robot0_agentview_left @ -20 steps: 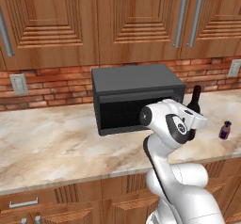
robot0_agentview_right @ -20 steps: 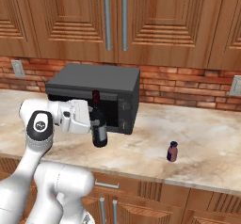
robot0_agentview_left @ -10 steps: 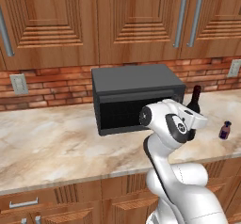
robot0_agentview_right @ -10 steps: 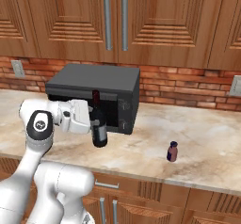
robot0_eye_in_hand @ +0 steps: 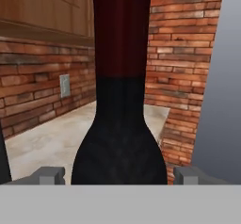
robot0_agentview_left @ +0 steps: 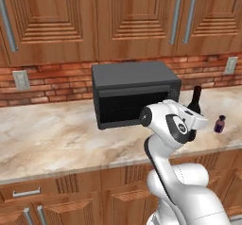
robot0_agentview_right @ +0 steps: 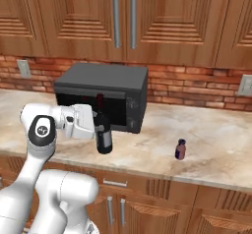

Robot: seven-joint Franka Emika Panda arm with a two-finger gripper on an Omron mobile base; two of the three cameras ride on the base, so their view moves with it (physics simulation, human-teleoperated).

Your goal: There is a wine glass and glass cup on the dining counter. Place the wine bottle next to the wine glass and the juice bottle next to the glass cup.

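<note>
My white arm rises, bends at the elbow and reaches forward, wrist level. My gripper (robot0_agentview_right: 101,130) is held horizontal, its fingers (robot0_eye_in_hand: 47,175) closed on the dark, red-capped wine bottle (robot0_agentview_right: 102,130).

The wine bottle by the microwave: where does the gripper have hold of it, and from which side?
Probably the wide lower body of the wine bottle, approached level from the front of the counter. The bottle stands upright, its neck is narrow, and the microwave stands close behind it. The hand view shows the bottle's shoulder centred between the gripper's two tips, so it is already held that way.
</note>
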